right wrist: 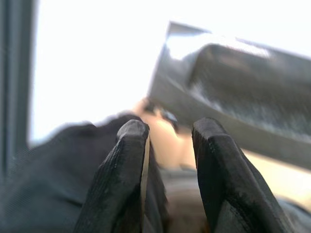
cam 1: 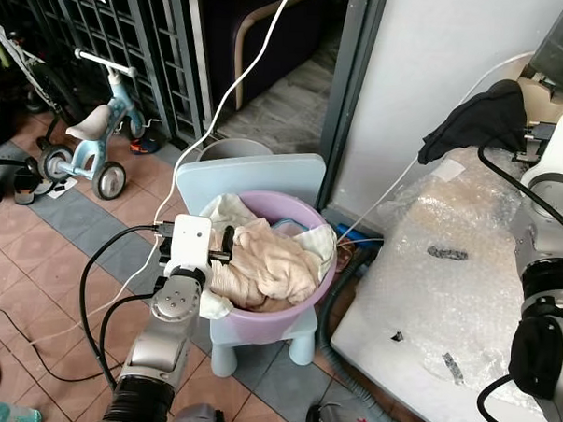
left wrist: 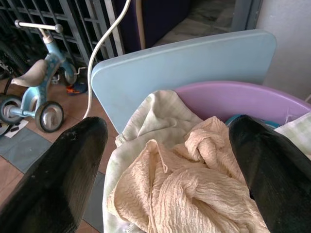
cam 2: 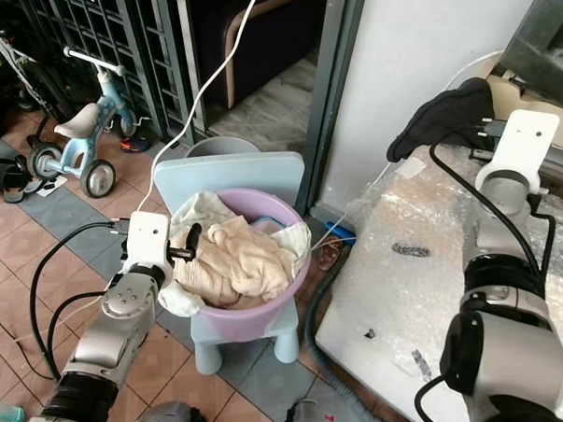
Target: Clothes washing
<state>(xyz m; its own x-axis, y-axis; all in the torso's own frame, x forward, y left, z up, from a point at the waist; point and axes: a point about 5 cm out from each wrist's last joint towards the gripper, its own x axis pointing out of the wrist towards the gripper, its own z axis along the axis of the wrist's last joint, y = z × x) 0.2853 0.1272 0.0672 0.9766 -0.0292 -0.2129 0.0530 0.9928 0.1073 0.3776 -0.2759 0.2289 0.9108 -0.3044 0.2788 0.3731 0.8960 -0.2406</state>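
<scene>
Crumpled near the right hand, black garment.

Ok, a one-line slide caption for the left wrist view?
Open left gripper poised over peach cloth in the purple basin on a blue chair.

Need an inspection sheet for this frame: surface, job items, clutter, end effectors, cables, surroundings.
Surface: terracotta and grey tiled floor; bubble-wrapped white appliance top on the right.
Job's things: round purple plastic basin holding peach and cream clothes, on a pale blue plastic child's chair; black garment at the right.
Clutter: black scraps on the bubble wrap.
Grippers: left end effector open above the clothes; right end effector partly open near black garment.
Cables: white cable running up behind the chair; black cables on the floor.
Surroundings: blue tricycle, black metal gate, white wall.
</scene>
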